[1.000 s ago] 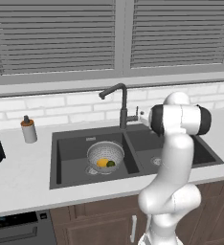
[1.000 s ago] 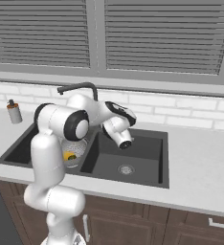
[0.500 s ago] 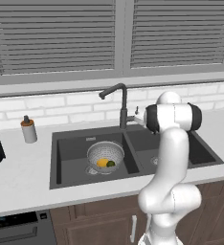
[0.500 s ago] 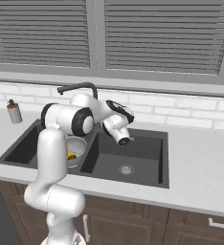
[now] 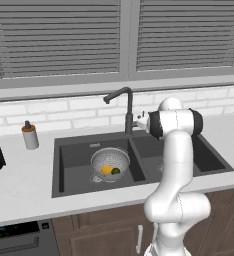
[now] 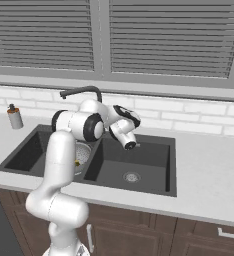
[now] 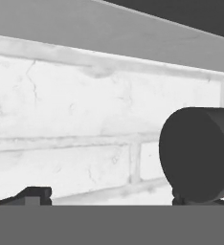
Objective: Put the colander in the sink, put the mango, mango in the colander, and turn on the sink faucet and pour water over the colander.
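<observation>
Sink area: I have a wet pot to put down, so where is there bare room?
The right basin of the dark grey double sink is bare around its drain. The left basin holds the silvery perforated colander with both mangoes. Counter lies bare right of the sink; the faucet base is crowded.

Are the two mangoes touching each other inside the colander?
Touching, as far as it shows. In the left base view the yellow mango and the darker green mango lie side by side in the colander with no gap between them.

colander [image 5: 110,163] in sink's [image 5: 69,185] left basin, mangoes [image 5: 110,170] inside, faucet [image 5: 125,109] behind
</observation>
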